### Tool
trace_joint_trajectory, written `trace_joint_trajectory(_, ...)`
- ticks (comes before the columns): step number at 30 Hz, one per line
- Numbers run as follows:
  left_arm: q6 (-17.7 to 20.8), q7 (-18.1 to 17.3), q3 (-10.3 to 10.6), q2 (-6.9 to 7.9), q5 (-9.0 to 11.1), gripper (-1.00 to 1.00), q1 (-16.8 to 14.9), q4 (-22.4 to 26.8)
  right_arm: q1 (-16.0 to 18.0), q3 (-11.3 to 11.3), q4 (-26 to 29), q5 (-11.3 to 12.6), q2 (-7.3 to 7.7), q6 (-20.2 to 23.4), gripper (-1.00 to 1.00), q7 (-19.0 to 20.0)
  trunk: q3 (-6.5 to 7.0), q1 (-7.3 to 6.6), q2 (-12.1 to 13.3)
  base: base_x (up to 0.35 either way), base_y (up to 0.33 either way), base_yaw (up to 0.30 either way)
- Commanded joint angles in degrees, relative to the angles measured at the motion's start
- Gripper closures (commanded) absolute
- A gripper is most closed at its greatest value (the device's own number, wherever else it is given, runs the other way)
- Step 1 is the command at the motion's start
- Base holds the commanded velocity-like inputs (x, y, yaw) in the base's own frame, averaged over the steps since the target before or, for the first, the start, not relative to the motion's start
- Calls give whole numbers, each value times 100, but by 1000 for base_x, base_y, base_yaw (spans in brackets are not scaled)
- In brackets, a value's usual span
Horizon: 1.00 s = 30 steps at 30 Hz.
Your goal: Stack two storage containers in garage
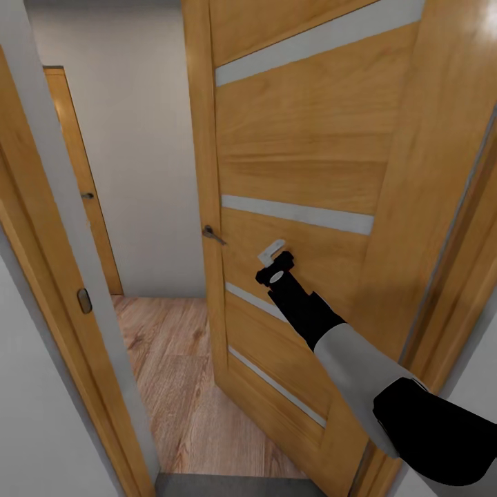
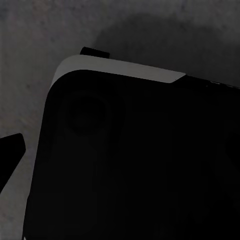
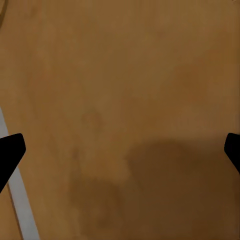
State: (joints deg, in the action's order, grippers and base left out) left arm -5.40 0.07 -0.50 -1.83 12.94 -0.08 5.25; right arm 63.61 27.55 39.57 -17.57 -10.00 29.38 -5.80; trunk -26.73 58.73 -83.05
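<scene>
The storage containers are out of view. I face a partly open wooden door (image 1: 297, 172) with pale glass strips and a metal handle (image 1: 212, 235). My right gripper (image 1: 273, 260) is stretched forward at the door's face, just right of the handle, and it is open and empty. In the right wrist view its black fingertips (image 3: 11, 150) stand wide apart over the bare wood (image 3: 125, 100). My left gripper (image 2: 120, 150) hangs low over the dark grey floor (image 2: 35, 35), with one fingertip (image 2: 11, 150) showing at the edge and my own dark body (image 2: 130, 165) beneath it.
The door frame (image 1: 62, 276) with its strike plate (image 1: 84, 300) stands close on the left. Through the gap lies a light wood plank floor (image 1: 172, 373), a white wall (image 1: 138, 159) and another wooden door (image 1: 79, 179) beyond. A grey strip of threshold floor (image 1: 228, 486) lies at my feet.
</scene>
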Motion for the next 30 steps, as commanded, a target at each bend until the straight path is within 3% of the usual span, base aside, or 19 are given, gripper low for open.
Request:
trace_joint_trajectory(1,-14,1,-2,-1,30,-100,-1,2,4,18,3,-26,0,36,-100,-16,-6,0,-3,0,0,0)
trace_joint_trajectory(16,-14,3,-2,-5,26,-100,0,6,2,14,8,-28,0,33,-100,-36,-6,0,-3,7,0,0)
trace_joint_trajectory(30,-14,1,-2,-1,33,-100,-1,3,2,17,7,-57,0,42,-100,-53,-6,0,-3,251,0,0)
